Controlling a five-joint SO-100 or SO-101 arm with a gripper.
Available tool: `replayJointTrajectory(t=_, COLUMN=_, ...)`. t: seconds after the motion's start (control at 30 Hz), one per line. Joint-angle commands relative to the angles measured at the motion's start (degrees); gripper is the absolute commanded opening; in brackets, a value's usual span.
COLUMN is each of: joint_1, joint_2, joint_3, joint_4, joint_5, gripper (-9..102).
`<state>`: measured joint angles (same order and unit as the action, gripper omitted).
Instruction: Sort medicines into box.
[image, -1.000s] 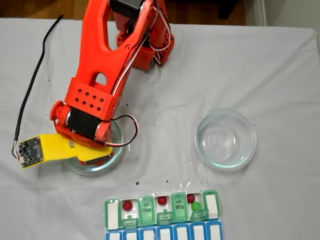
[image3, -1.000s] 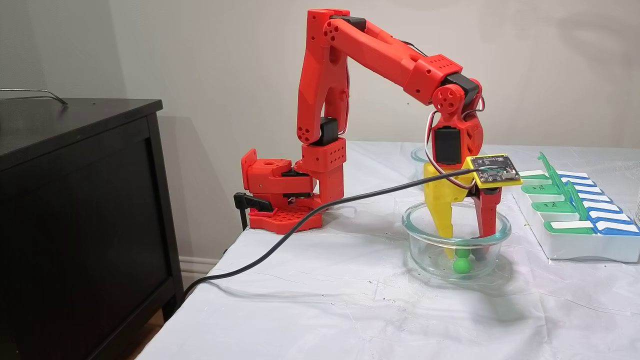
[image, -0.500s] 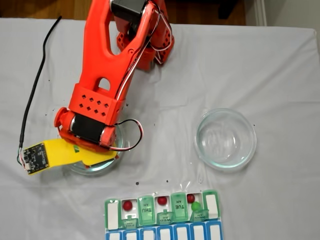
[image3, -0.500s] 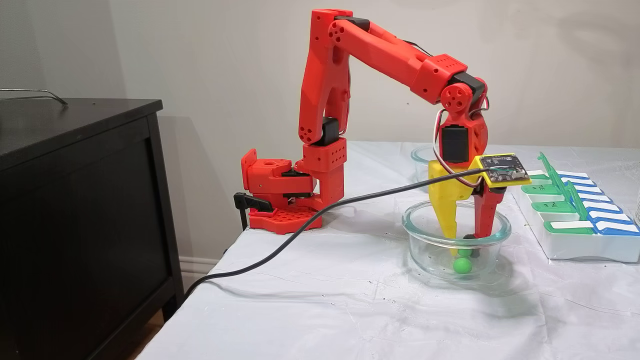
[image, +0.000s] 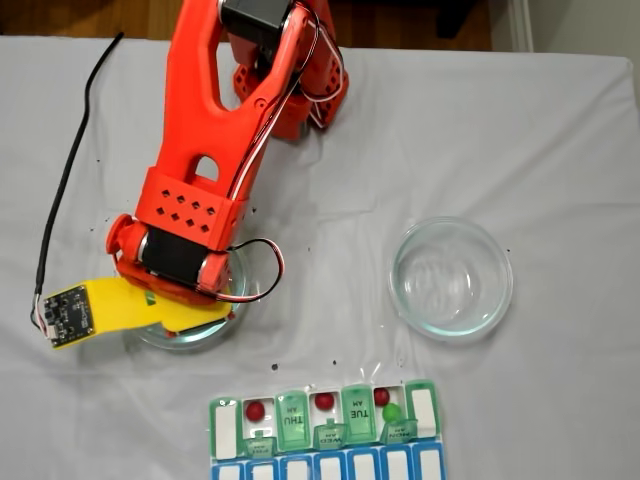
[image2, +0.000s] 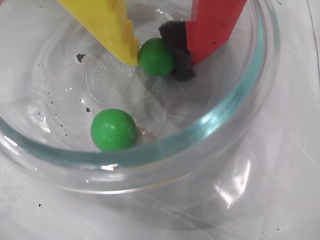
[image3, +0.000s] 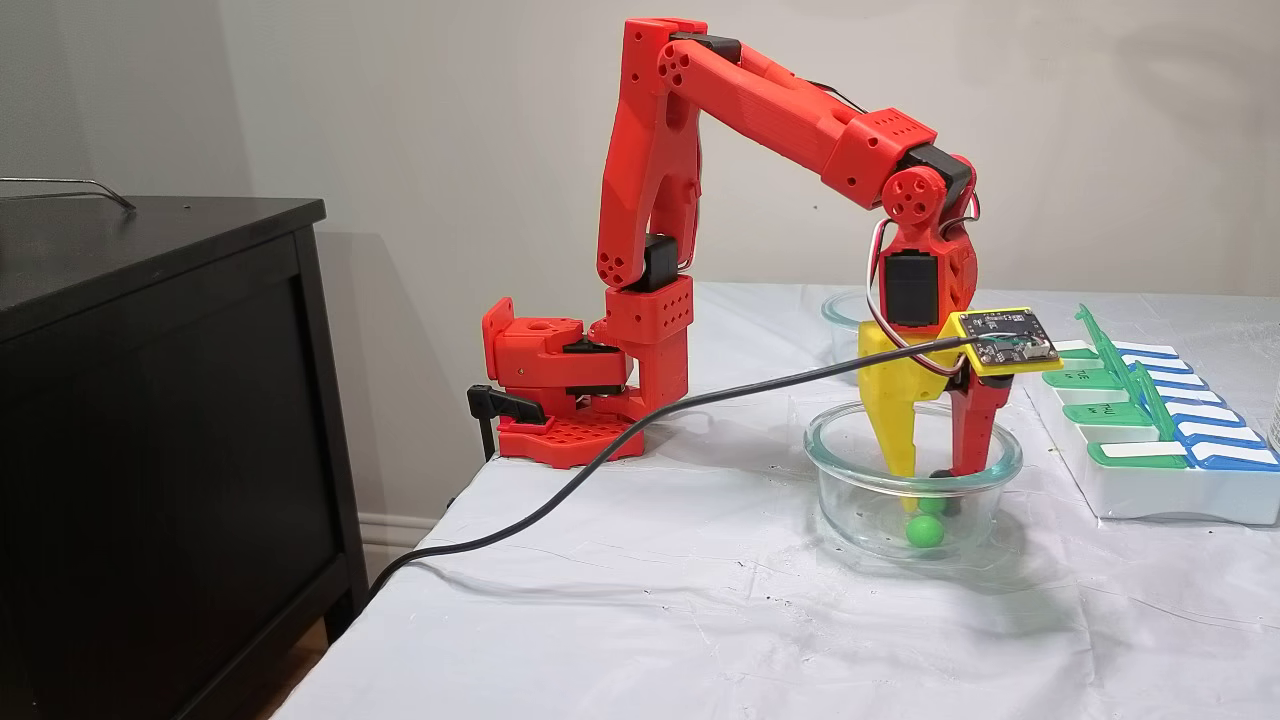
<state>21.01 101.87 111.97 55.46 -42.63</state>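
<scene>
A green ball (image2: 156, 57) is pinched between the yellow and red fingers of the gripper (image2: 159, 56) inside the dish (image2: 235, 107), upper centre of the wrist view. Since a second ago the fingers have closed but not risen, so lifting has not yet begun. A second green ball (image2: 113, 129) lies lower left. On the box (image: 325, 421), bottom centre, lids read THU and TUE.
</scene>
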Motion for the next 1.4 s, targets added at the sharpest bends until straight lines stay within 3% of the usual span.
replayJointTrajectory(t=0.0, joint_1=-0.35, joint_2=0.18, joint_3=-1.14, joint_4=-0.88, joint_5=-0.35, gripper=0)
replayJointTrajectory(t=0.17, joint_1=-0.53, joint_2=2.72, joint_3=-2.9, joint_4=4.13, joint_5=-0.35, gripper=0)
replayJointTrajectory(t=0.33, joint_1=-0.35, joint_2=16.44, joint_3=-1.41, joint_4=5.27, joint_5=3.08, gripper=0)
replayJointTrajectory(t=0.7, joint_1=-0.62, joint_2=37.35, joint_3=6.77, joint_4=-3.52, joint_5=9.4, gripper=0)
replayJointTrajectory(t=0.83, joint_1=-6.06, joint_2=42.28, joint_3=11.78, joint_4=-10.11, joint_5=15.03, gripper=0)
replayJointTrajectory(t=1.13, joint_1=-22.15, joint_2=39.81, joint_3=17.4, joint_4=-23.91, joint_5=18.02, gripper=0)
replayJointTrajectory(t=1.23, joint_1=-24.52, joint_2=35.33, joint_3=16.88, joint_4=-25.66, joint_5=23.91, gripper=0)
replayJointTrajectory(t=1.37, joint_1=-25.58, joint_2=27.69, joint_3=13.62, joint_4=-29.27, joint_5=23.29, gripper=0)
